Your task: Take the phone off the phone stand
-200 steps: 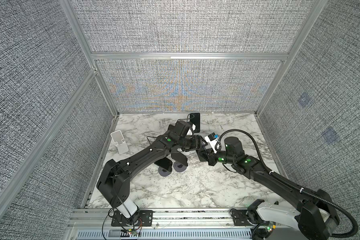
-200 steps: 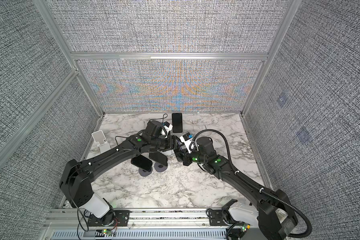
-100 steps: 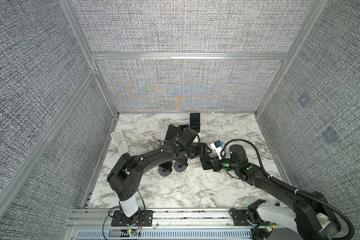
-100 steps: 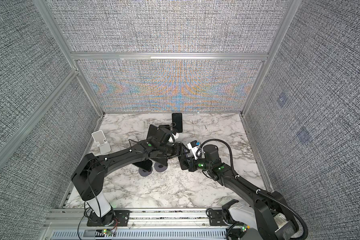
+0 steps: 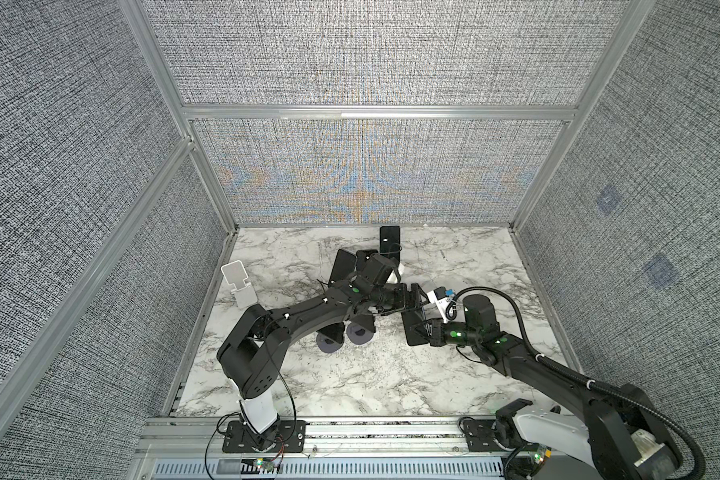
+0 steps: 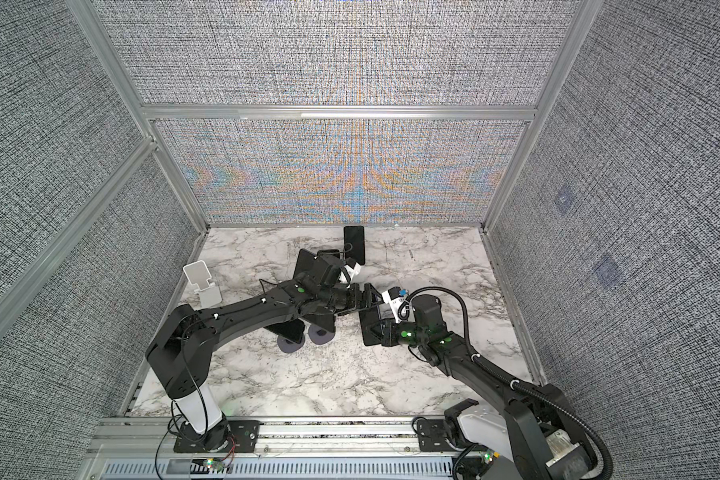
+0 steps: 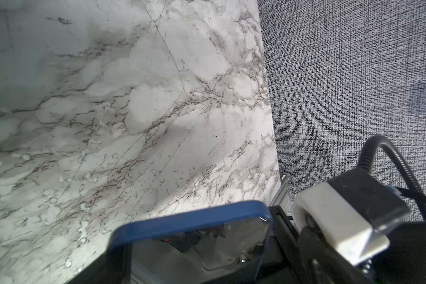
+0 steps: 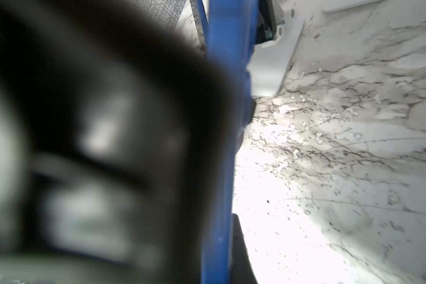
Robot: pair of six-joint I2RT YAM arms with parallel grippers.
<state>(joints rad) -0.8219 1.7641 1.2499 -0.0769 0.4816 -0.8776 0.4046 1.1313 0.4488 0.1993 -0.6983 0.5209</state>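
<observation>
The phone (image 5: 413, 334), dark with a blue case (image 7: 194, 221), is held well above the marble near the middle, clear of every stand. My right gripper (image 5: 424, 332) is shut on one edge of it; in the right wrist view the blue edge (image 8: 226, 73) runs between the jaws. My left gripper (image 5: 418, 301) is open, its jaws spread on either side of the phone's far end. An empty white phone stand (image 5: 238, 282) sits at the far left in both top views (image 6: 200, 282).
Two stands on round grey bases (image 5: 360, 332) sit under the left forearm, one carrying a dark slab (image 5: 331, 332). More dark phones (image 5: 344, 266) stand near the back wall (image 5: 389, 241) and behind the left wrist. Fabric walls enclose the table (image 5: 350, 382) on three sides.
Both grippers have carried the phone forward and to the right, lower over the marble. The left arm has folded back and its jaws have spread wider. The right gripper stays shut on the phone.
</observation>
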